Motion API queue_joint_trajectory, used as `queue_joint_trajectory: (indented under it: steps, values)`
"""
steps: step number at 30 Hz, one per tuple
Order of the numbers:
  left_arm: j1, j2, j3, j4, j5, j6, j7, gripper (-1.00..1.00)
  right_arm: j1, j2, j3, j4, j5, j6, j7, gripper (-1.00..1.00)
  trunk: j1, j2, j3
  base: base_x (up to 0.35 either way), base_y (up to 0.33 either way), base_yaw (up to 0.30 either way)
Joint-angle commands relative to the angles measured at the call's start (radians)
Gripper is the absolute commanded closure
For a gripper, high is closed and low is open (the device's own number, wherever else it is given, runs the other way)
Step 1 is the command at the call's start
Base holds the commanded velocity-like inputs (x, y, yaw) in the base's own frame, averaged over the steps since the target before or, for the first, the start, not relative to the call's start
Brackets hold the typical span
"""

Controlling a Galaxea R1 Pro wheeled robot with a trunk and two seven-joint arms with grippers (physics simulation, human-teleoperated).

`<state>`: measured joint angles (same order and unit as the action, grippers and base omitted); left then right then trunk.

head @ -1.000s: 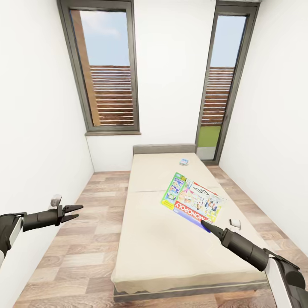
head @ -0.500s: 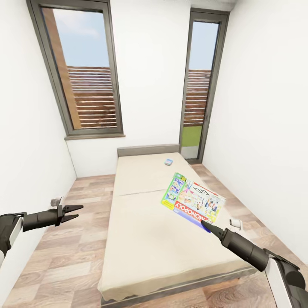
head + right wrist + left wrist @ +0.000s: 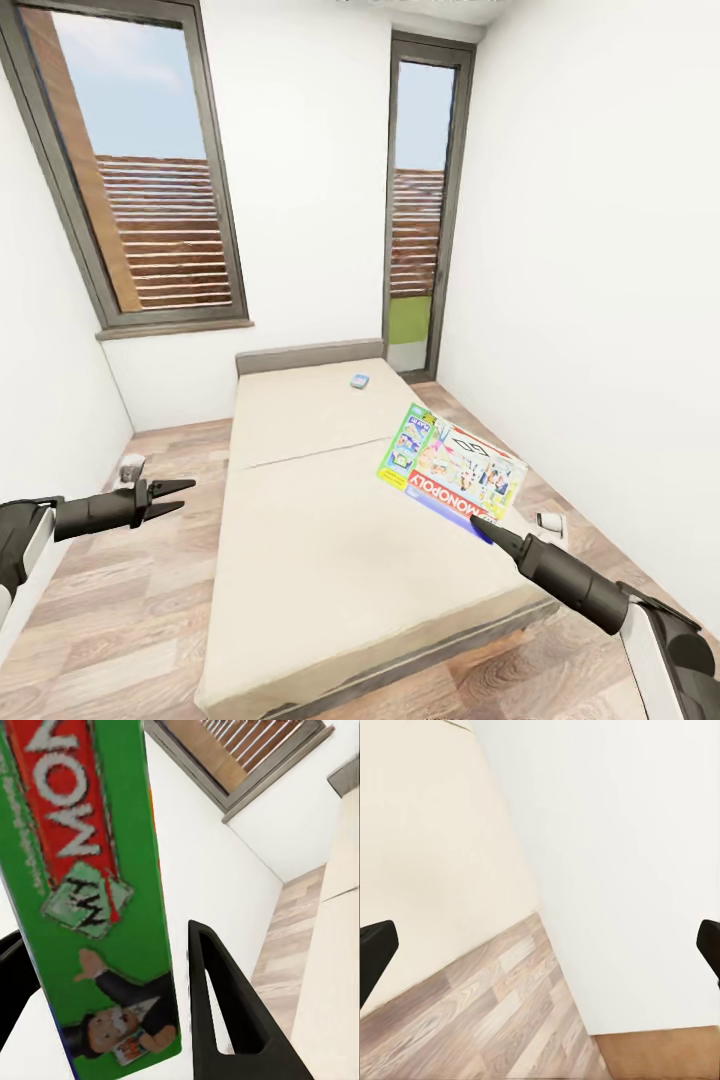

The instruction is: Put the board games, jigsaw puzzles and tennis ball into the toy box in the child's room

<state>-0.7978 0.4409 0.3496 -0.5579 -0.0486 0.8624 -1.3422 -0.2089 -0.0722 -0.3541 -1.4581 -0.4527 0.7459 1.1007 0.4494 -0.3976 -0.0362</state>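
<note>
Left claw: my black two-fingered left gripper (image 3: pixel 172 497) hangs at about 8 o'clock in the head view, over the wood-plank floor (image 3: pixel 130 600), fingers spread apart with nothing between them. In the left wrist view the two dark fingertips (image 3: pixel 375 952) stand wide at either edge.
Socket: a small white wall fitting (image 3: pixel 130 466) sits low on the white wall, just past that claw.
Window: a tall grey-framed window (image 3: pixel 130 180) stands at 10 o'clock.
Bed: the wide low bed with a beige two-part mattress (image 3: pixel 330 540) fills the centre; its low grey headboard (image 3: pixel 308 356) lies towards 12 o'clock.
Small game: a little blue flat box (image 3: pixel 359 381) rests on the mattress near the headboard.
Held game: the big flat green-and-red Monopoly board game box (image 3: pixel 452 471) is at about 4 o'clock, raised and tilted over the bed's edge.
Right claw: my black right gripper (image 3: pixel 482 527) is closed on that box's near edge; the right wrist view shows the green box side (image 3: pixel 97 892) clamped between my fingers (image 3: pixel 225 1012).
</note>
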Motion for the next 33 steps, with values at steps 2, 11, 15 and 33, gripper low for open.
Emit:
queue_joint_trajectory:
  steps: [2, 11, 15, 33]
  values:
    - [-0.001, 0.000, 0.003, 0.000, -0.005, 0.010, -0.006, -1.00, -0.001, 0.000, 0.000, 0.000, -0.006, 0.007, 0.001, 1.00, 0.001, -0.002, -0.001, -0.058, 0.000, -0.257]
    - [-0.001, -0.002, 0.003, 0.000, -0.005, 0.010, -0.006, -1.00, -0.001, -0.001, -0.001, 0.023, -0.006, 0.007, 0.000, 1.00, 0.001, -0.002, 0.006, -0.098, 0.000, -0.257]
    - [-0.001, -0.002, 0.003, 0.000, -0.005, 0.009, -0.005, -1.00, -0.001, -0.002, -0.002, 0.029, -0.006, 0.007, 0.001, 1.00, 0.001, -0.002, 0.010, -0.015, 0.000, -0.257]
    - [-0.001, -0.008, 0.003, 0.000, -0.005, 0.009, -0.005, -1.00, -0.001, -0.003, -0.002, 0.031, -0.006, 0.007, -0.001, 1.00, 0.001, -0.002, 0.024, -0.002, 0.000, -0.257]
